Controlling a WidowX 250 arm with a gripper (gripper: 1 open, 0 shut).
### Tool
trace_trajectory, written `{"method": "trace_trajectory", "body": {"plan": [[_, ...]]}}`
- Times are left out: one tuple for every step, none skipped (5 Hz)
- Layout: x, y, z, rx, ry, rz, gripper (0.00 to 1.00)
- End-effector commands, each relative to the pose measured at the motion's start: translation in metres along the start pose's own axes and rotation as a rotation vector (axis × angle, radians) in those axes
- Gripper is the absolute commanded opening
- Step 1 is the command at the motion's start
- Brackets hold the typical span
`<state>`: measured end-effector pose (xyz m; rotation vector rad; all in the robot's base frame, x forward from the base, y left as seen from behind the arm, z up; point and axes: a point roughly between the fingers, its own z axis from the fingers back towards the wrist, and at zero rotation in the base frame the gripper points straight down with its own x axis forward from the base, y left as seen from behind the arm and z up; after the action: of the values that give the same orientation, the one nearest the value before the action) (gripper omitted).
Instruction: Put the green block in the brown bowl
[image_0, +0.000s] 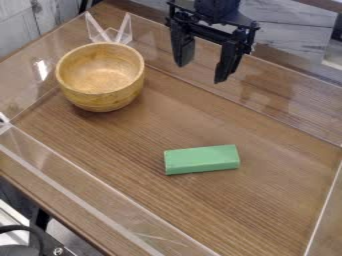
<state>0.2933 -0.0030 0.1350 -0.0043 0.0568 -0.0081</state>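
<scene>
So the arm is hanging over the far side of the table (267, 130), wrist straight up and down, with the end effector (203, 62) pointing down and its two dark fingers (225, 62) spread wide, nothing between them. It's up in the air, not touching anything. The green block (202, 159) lies flat on the wood grain nearer the camera, well apart from it. The brown bowl (100, 77) sits upright off to the left, and looks empty.
</scene>
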Motion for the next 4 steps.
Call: {"method": "trace_trajectory", "body": {"plan": [[-0.003,-0.002,-0.007,0.001,0.017,-0.095,1.00],[-0.010,-0.005,-0.013,0.002,0.028,-0.241,1.00],[-0.023,-0.011,-0.017,0.008,0.018,-0.447,1.00],[-0.033,-0.015,-0.021,0.014,0.012,-0.637,1.00]]}}
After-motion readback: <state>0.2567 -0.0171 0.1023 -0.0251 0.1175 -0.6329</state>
